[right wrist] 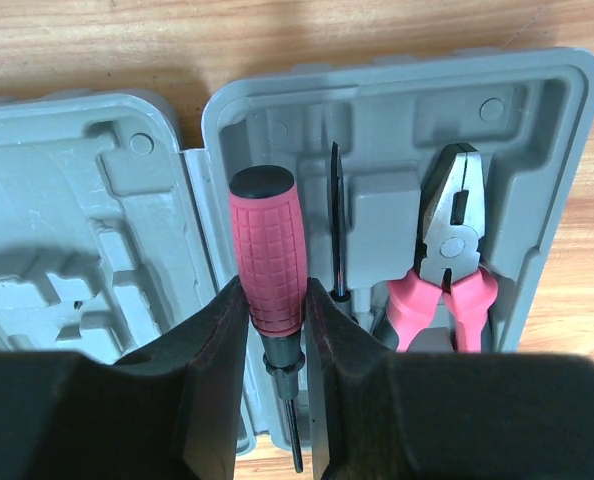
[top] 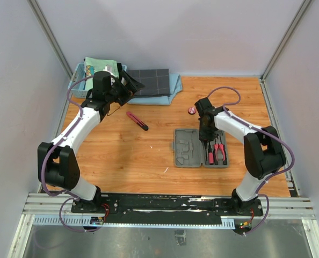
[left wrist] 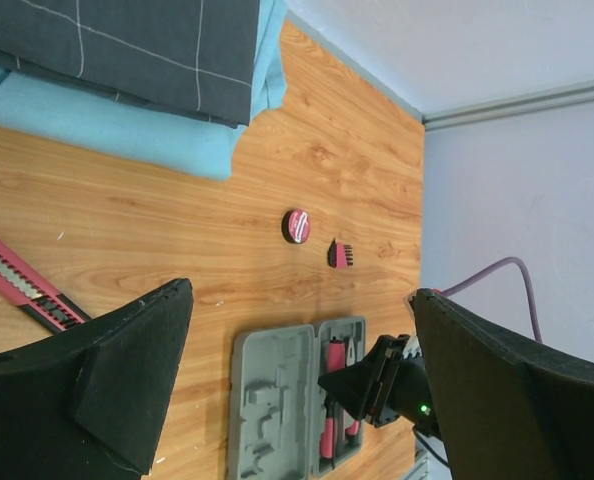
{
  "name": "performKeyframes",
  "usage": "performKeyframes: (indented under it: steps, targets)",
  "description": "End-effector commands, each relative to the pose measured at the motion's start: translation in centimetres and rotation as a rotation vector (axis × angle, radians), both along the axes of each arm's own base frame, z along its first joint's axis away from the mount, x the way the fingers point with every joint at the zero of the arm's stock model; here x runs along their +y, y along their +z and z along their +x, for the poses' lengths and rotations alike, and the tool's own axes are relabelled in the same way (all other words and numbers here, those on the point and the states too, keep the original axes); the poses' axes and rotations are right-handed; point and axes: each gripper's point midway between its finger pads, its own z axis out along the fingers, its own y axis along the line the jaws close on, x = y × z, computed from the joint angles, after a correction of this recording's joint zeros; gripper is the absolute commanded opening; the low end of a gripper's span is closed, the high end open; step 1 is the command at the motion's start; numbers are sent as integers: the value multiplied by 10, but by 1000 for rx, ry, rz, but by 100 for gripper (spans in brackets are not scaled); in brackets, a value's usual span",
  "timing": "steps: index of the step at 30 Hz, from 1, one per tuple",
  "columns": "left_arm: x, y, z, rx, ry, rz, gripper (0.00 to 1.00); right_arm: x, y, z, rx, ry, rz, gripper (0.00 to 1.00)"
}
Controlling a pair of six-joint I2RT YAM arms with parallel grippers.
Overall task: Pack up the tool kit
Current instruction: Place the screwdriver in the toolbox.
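Over the case (right wrist: 397, 90), right gripper (right wrist: 277, 305) pinches a screwdriver (right wrist: 267, 245), seemingly unseated, beside pliers (right wrist: 452, 250); left gripper (left wrist: 299, 297) gapes.

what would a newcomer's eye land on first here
The right gripper is shut on a pink-handled screwdriver over the open grey case, where pink pliers lie in their slot. A pink knife lies loose on the wood table left of the case, and the left gripper hangs open near the folded cloth at the back.

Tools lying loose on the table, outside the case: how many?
3: the knife left of the case, the round tape beyond it, a small black-and-red piece beside the tape. The right arm may hide more.
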Motion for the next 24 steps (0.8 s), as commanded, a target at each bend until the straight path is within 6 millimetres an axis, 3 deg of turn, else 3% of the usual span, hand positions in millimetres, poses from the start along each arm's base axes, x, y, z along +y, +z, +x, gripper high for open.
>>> performKeyframes:
  steps: [1,10,14,19,24]
  targets:
    - [0,11,4,-38,-6,-18,96,-12,-11,-17,51,-29,-44,3]
    - [0,10,2,-35,-7,-22,95,-14,-13,-21,58,-33,-47,6]
    - [-1,11,1,-37,-10,-24,95,-13,-18,-23,78,-26,-45,21]
    - [-1,11,1,-36,-13,-28,95,-12,-21,-26,97,-16,-42,28]
    - [-2,11,1,-35,-17,-31,95,-11,-23,-28,114,-4,-41,42]
